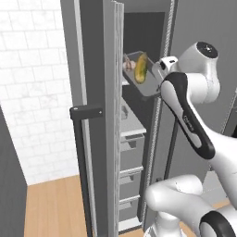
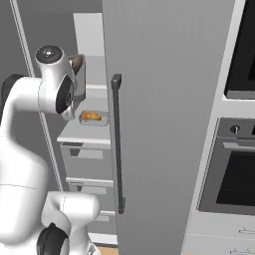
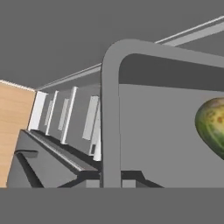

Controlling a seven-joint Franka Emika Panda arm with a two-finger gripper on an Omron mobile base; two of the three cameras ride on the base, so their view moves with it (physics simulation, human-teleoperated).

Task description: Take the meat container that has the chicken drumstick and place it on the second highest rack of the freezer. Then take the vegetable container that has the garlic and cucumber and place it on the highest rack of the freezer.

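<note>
On my left base view I see a white brick wall [image 1: 37, 83] behind the open door, and below it a wooden floor [image 1: 53, 208] in a light orange tone. A dark panel [image 1: 8, 185] closes the left edge of this view. On my right base view there is a built-in oven [image 2: 234, 169] on the right side, with a dark glass front and a round knob [image 2: 234, 129] on its grey control strip. Above it sits a second dark window with a black frame [image 2: 244, 50]. Under the oven I see pale drawers [image 2: 219, 239] with small handles. The hand view shows the same wooden floor [image 3: 13, 127] at its left.
</note>
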